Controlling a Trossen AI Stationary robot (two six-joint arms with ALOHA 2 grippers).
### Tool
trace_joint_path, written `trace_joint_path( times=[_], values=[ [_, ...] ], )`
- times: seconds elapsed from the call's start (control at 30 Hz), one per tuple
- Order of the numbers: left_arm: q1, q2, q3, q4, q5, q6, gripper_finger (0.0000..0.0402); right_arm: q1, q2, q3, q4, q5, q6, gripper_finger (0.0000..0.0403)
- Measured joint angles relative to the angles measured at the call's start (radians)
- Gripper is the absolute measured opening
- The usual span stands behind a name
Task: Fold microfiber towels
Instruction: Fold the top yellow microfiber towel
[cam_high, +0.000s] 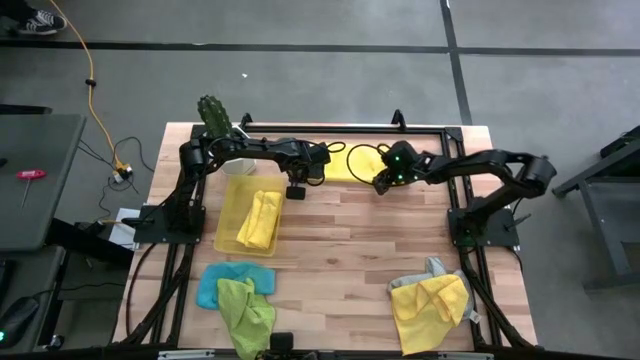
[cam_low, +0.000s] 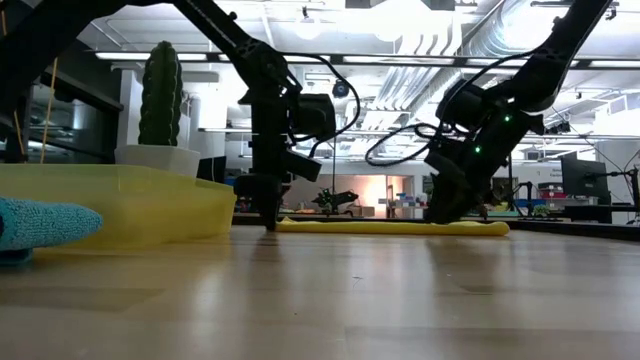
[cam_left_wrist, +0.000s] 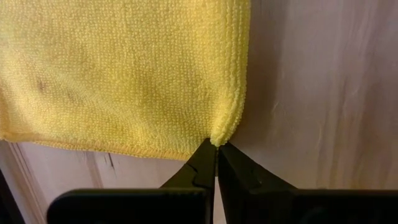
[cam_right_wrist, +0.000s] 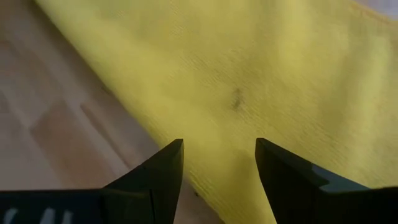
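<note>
Left gripper (cam_left_wrist: 216, 146) pressed together, pinching corner of flat yellow towel (cam_left_wrist: 124, 74) on table (cam_high: 360, 250) far edge. Right gripper (cam_right_wrist: 219, 155) spread, hovering over same towel's other end, nothing held. Beside left gripper: yellow tray (cam_high: 232, 205) with folded yellow towel (cam_high: 259, 220), cactus pot (cam_low: 160, 100) behind. Toward table's near edge, well apart: blue and green towels (cam_high: 238, 295), yellow-grey pile (cam_high: 430, 300). Cables (cam_high: 360, 155) lie over towel.

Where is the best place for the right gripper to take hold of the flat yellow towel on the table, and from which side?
Probably its near edge. The yellow towel lies flat, so only edges offer a thin lip. The right gripper is open above that edge; descend straight down, one finger beyond the hem. The left gripper already pinches a corner.
</note>
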Motion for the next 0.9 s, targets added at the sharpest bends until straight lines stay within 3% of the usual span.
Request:
trace_joint_path(
  times=[0.17, 0.4, 0.67, 0.9],
  values=[
    [0.0, 0.0, 0.0, 0.0, 0.003, -0.003, 0.0, 0.0, -0.034, 0.005, -0.008, -0.053, 0.006, 0.0193],
    [0.0, 0.0, 0.0, -0.013, 0.004, 0.0, 0.0, 0.0, -0.003, 0.158, -0.293, -0.052, 0.02, 0.0193],
    [0.0, 0.0, 0.0, -0.022, 0.004, -0.016, 0.0, -0.001, 0.039, 0.322, -0.599, 0.113, -0.089, 0.0193],
    [0.0, 0.0, 0.0, -0.075, -0.003, -0.017, 0.0, -0.028, 0.042, 0.292, -0.746, 0.139, -0.138, 0.0193]
  ],
)
